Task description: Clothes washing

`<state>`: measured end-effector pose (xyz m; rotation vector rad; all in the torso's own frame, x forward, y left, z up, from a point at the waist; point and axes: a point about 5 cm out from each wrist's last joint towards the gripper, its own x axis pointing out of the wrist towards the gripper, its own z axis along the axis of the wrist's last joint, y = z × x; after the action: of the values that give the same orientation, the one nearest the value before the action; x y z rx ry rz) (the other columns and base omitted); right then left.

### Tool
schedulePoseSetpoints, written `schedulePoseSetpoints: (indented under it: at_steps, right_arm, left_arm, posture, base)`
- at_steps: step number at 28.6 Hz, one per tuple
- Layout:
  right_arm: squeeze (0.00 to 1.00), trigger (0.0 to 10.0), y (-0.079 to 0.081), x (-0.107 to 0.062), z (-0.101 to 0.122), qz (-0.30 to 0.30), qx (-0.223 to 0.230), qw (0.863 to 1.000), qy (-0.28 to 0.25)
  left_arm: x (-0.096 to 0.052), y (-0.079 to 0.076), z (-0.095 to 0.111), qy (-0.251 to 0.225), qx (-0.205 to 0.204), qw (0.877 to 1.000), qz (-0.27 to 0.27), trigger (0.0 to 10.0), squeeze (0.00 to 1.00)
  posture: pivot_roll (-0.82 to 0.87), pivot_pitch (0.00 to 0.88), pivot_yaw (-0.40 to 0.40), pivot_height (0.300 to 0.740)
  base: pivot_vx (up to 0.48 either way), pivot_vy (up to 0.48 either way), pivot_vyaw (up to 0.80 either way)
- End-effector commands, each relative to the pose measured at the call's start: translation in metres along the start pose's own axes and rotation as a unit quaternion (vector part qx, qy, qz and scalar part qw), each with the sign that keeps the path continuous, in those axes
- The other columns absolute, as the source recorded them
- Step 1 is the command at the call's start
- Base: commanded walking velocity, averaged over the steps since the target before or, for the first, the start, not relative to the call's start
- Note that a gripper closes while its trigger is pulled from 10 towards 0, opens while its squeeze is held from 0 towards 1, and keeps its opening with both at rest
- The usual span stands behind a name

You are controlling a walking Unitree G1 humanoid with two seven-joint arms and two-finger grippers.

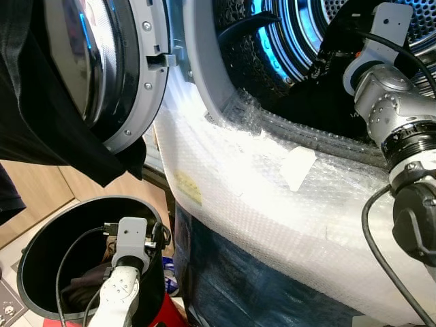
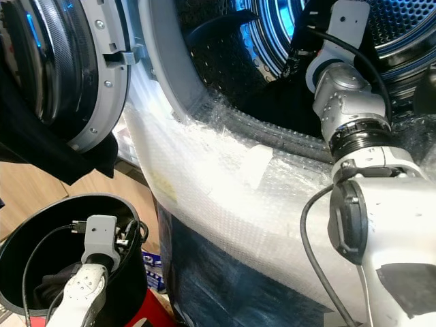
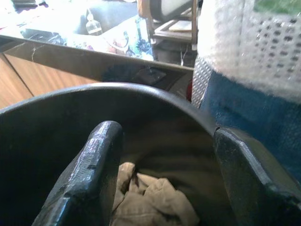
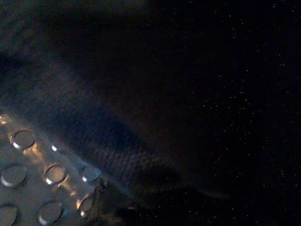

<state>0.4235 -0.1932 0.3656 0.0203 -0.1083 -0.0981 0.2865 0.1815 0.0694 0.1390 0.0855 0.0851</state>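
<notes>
Low at near left, inside black laundry bin [image 1: 41, 235]: left gripper [image 3: 164, 183], fingers spread wide, empty, over crumpled beige cloth [image 3: 155, 202]. Soft, light, limp; best pinched at a raised fold. Far right, in washer drum [image 1: 300, 27]: right gripper, finger state impossible to tell, against dark garment [image 4: 155, 155].

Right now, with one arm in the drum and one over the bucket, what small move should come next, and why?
Probably lower the left gripper onto the pale cloth in the bucket. Its fingers are open and nothing is between them, and the cloth lies just beyond. The right arm already reaches into the drum beside dark fabric.
</notes>
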Motion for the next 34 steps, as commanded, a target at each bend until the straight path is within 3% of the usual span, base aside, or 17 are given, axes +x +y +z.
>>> schedulePoseSetpoints:
  at_steps: [1,3,6,9,11,14,16,17,20,24,25,26,27,29,32,33,34]
  right_arm:
    - [1.00,10.0,-0.002,-0.002,0.022,-0.011,-0.004,0.999,-0.032]
    - [1.00,10.0,-0.016,-0.007,0.054,-0.051,0.040,0.993,-0.100]
    - [1.00,10.0,-0.025,-0.011,0.073,-0.077,0.033,0.986,-0.141]
    - [1.00,10.0,-0.010,-0.007,0.056,-0.037,-0.024,0.992,-0.118]
    - [1.00,10.0,-0.002,-0.002,0.026,-0.023,-0.043,0.997,-0.062]
    - [1.00,10.0,-0.001,-0.001,0.019,-0.013,0.004,0.998,-0.063]
    - [1.00,10.0,-0.006,-0.003,0.030,-0.028,0.021,0.995,-0.092]
    - [1.00,10.0,-0.019,-0.008,0.058,-0.056,0.056,0.986,-0.144]
    - [1.00,10.0,-0.036,-0.020,0.096,-0.098,0.044,0.969,-0.223]
    - [1.00,10.0,-0.031,-0.020,0.098,-0.089,0.021,0.969,-0.228]
    - [1.00,10.0,-0.025,-0.015,0.084,-0.081,-0.014,0.977,-0.196]
    - [1.00,10.0,-0.015,-0.006,0.047,-0.053,-0.061,0.990,-0.113]
    - [1.00,10.0,-0.008,-0.002,0.026,-0.031,-0.083,0.994,-0.069]
    - [1.00,10.0,0.002,0.000,0.001,0.006,-0.082,0.996,-0.021]
    - [1.00,10.0,-0.002,-0.002,0.025,-0.015,-0.070,0.995,-0.070]
    - [1.00,10.0,-0.009,-0.007,0.055,-0.042,-0.061,0.988,-0.136]
    - [1.00,10.0,-0.011,-0.009,0.065,-0.050,-0.056,0.985,-0.157]
  left_arm:
    - [-0.003,0.001,0.000,0.003,0.002,1.000,-0.002,10.0,0.00]
    - [-0.002,0.002,0.001,0.000,0.004,1.000,0.000,10.0,0.00]
    - [-0.001,0.004,0.005,-0.005,0.003,1.000,0.005,10.0,0.00]
    - [-0.002,0.001,0.004,-0.001,0.008,1.000,-0.005,10.0,0.00]
    - [-0.003,0.000,0.002,0.004,0.004,1.000,-0.004,10.0,0.00]
    - [-0.004,-0.002,0.002,0.004,0.002,1.000,-0.005,10.0,0.00]
    - [-0.004,-0.003,0.005,0.000,0.004,1.000,-0.009,10.0,0.00]
    - [-0.003,-0.002,0.007,-0.003,0.005,1.000,-0.007,10.0,0.00]
    - [-0.002,0.002,0.009,-0.006,0.002,1.000,0.002,10.0,0.00]
    - [-0.002,0.003,0.009,-0.006,0.002,1.000,0.004,10.0,0.00]
    - [-0.002,0.003,0.009,-0.004,0.003,1.000,0.003,10.0,0.00]
    - [-0.002,0.002,0.008,-0.002,0.006,1.000,-0.001,10.0,0.00]
    - [-0.001,0.001,0.009,-0.002,0.006,1.000,-0.002,10.0,0.00]
    - [0.000,0.000,0.011,-0.004,0.004,1.000,-0.002,10.0,0.00]
    - [0.001,-0.001,0.013,-0.007,0.002,1.000,-0.004,10.0,0.00]
    - [0.000,-0.002,0.013,-0.008,0.002,1.000,-0.006,10.0,0.00]
    - [0.000,-0.002,0.013,-0.008,0.002,1.000,-0.006,10.0,0.00]
  posture:
    - [-0.01,0.000,-0.029,0.740]
    - [0.00,0.000,-0.030,0.740]
    - [0.00,0.000,-0.034,0.740]
    - [0.00,0.000,-0.041,0.740]
    - [-0.01,0.000,-0.027,0.740]
    - [0.00,0.000,-0.028,0.740]
    - [0.00,0.006,-0.026,0.740]
    - [0.00,0.013,-0.026,0.740]
    - [0.00,0.014,-0.025,0.740]
    - [-0.01,0.017,-0.022,0.740]
    - [-0.01,0.021,-0.020,0.740]
    - [-0.01,0.019,-0.024,0.740]
    - [-0.01,0.021,-0.024,0.740]
    - [-0.01,0.027,-0.016,0.740]
    - [-0.01,0.029,-0.013,0.740]
    - [-0.01,0.028,-0.014,0.740]
    - [-0.01,0.028,-0.014,0.740]
  base:
    - [0.000,0.000,0.00]
    - [0.000,0.000,0.00]
    - [0.000,0.000,0.00]
    - [0.000,0.000,0.00]
    - [0.000,0.000,0.00]
    - [0.000,0.000,0.00]
    - [0.000,0.000,0.00]
    - [0.000,0.000,0.00]
    - [0.000,0.000,0.00]
    - [0.000,0.000,0.00]
    - [0.000,0.000,0.00]
    - [0.000,0.000,0.00]
    - [0.000,0.000,0.00]
    - [0.000,0.000,0.00]
    - [0.000,0.000,0.00]
    - [0.000,0.000,0.00]
    - [0.000,0.000,0.00]
